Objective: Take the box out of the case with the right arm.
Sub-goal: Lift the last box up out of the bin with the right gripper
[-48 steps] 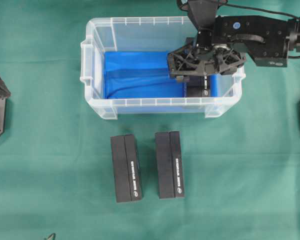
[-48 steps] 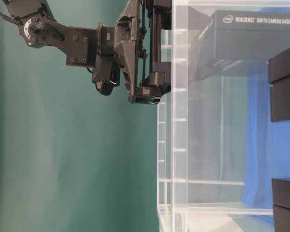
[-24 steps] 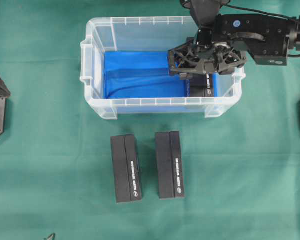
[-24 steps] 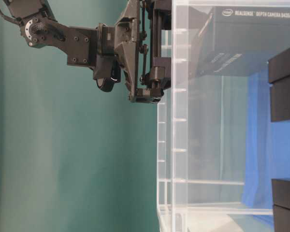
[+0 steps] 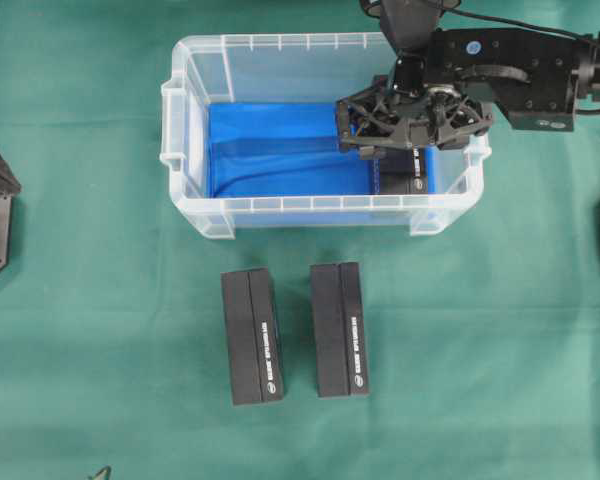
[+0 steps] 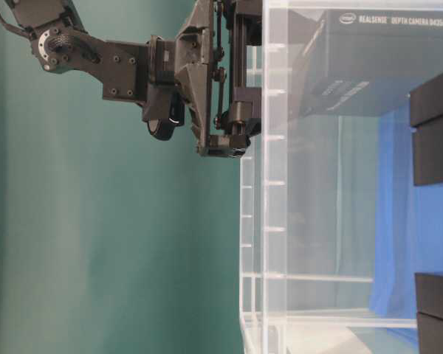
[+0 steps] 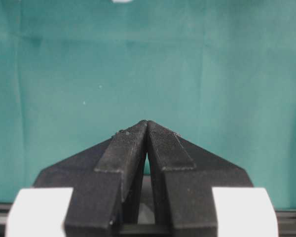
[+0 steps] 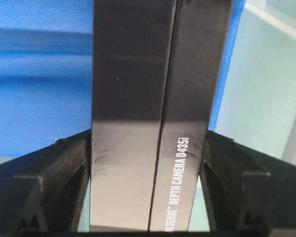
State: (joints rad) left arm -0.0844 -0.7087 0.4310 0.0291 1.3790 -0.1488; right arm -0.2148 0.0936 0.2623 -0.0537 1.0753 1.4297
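Overhead view: right gripper (image 5: pixel 412 135) holds a black box (image 5: pixel 400 173) at the right end of the clear case (image 5: pixel 193 130).

Nearest the camera edge, two more black boxes lie side by side on the green surface (image 5: pixel 100 330), one on the left (image 5: pixel 251 336) and one on the right (image 5: pixel 339 329), both just in front of the case and apart from it. Beyond them the case stands with a blue sheet (image 5: pixel 280 150) on its bottom. The right arm (image 5: pixel 510 75) reaches in over the case's right rim, and the right wrist view shows its jaws closed on the two long sides of the box, which reads "DEPTH CAMERA D435i". From the table-level view the box (image 6: pixel 384 66) sits inside the case walls, over the blue sheet. The left gripper (image 7: pixel 147 148) hangs over bare green surface, jaws closed on nothing.
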